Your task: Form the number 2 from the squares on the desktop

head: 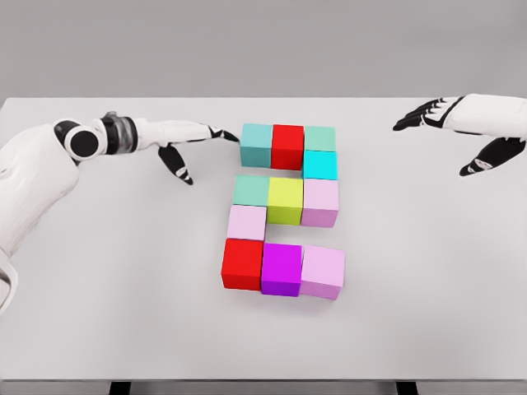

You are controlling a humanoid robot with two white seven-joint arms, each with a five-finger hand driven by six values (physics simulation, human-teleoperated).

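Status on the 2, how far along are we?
Looks nearly done: eleven blocks already read as a 2, from the top row with the red block down to the bottom row ending at the pink block. Left robot hand, open, sits at the teal block. Right robot hand hovers empty. Left: perhaps tightening alignment.

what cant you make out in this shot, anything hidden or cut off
- Head view: right hand arm is cut off by the right edge.
- Head view: left hand fingertips reach the teal cube; contact can't be told, too small.
- Head view: far and lower faces of the cubes are hidden by the cubes themselves.
- Head view: table legs are cut off by the bottom edge.
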